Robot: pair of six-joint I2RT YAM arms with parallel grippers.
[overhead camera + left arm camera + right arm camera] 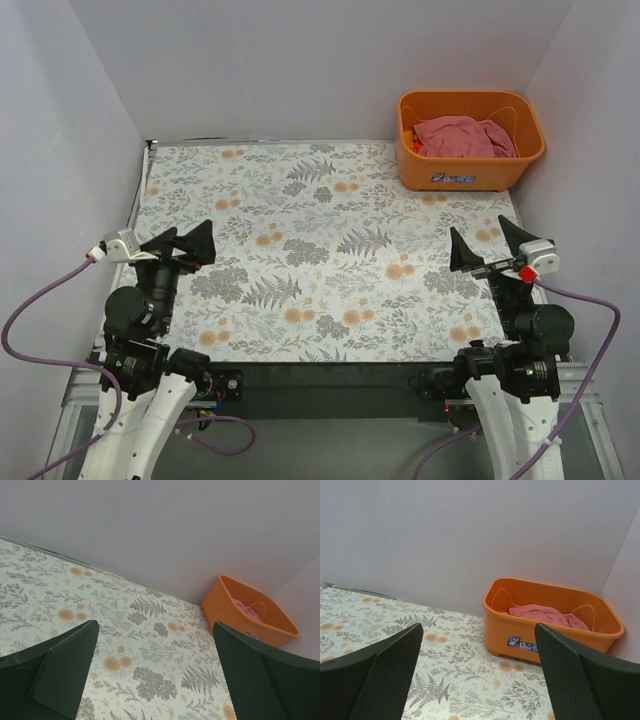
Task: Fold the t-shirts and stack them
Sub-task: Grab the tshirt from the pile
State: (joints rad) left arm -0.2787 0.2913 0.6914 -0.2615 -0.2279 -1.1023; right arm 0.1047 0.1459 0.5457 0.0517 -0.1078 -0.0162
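1. My left gripper (186, 243) hovers above the table's (320, 215) near-left edge, fingers spread wide.
2. My right gripper (488, 246) hovers at the near-right edge, equally spread.
3. The t-shirts (462, 137) lie bunched in the orange basket (462, 172), far-right corner, close to both walls, well apart from both grippers.

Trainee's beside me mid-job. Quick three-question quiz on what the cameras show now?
1. True or false: the crumpled pink-red cloth t-shirt lies spread on the floral-patterned table cover.
2. Where does the orange plastic basket stand? A far right corner; B far left corner; C near left edge.
3. Fill in: the left gripper and right gripper both have their fingers ___.
Key: 1 false, it sits in the basket; 2 A; 3 open.
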